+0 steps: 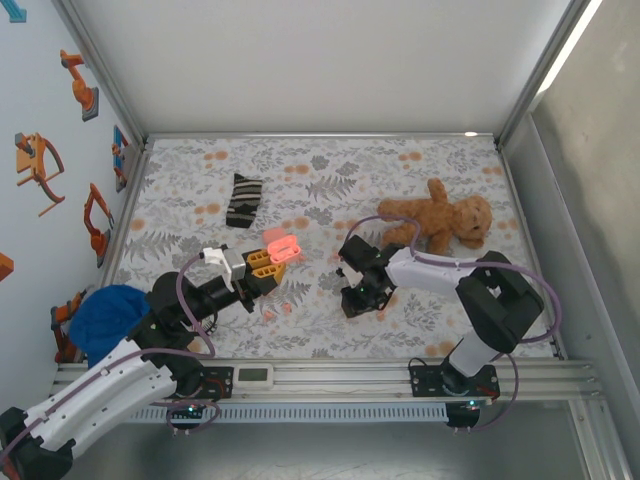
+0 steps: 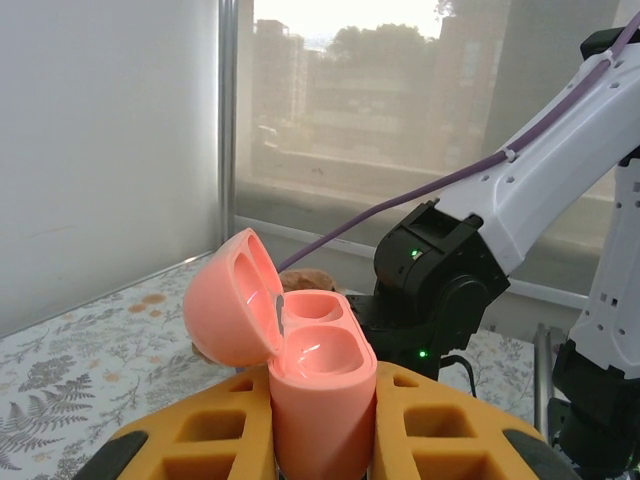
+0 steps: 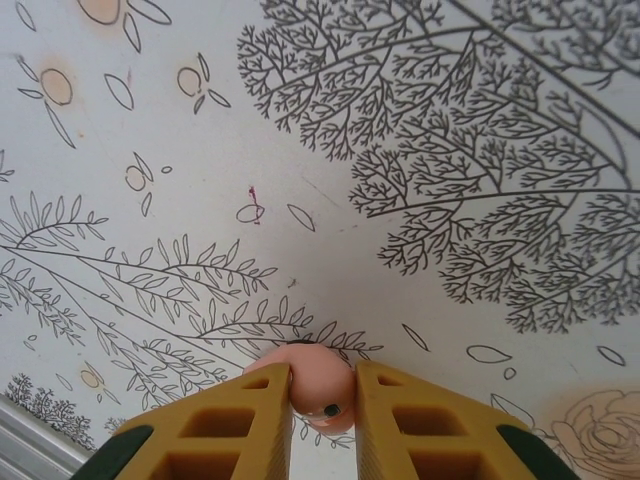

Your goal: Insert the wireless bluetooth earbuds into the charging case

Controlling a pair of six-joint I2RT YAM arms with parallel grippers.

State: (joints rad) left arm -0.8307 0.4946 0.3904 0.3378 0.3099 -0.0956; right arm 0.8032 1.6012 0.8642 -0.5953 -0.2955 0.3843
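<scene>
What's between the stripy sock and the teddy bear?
Nothing but bare flowery cloth between the stripy sock and the teddy bear, seen from the top camera.

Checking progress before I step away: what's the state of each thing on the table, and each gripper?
charging case: lid open, both wells empty
left gripper: shut on the charging case
right gripper: shut on an earbud, at the cloth
loose earbuds: lying on the cloth
teddy bear: lying down
</scene>
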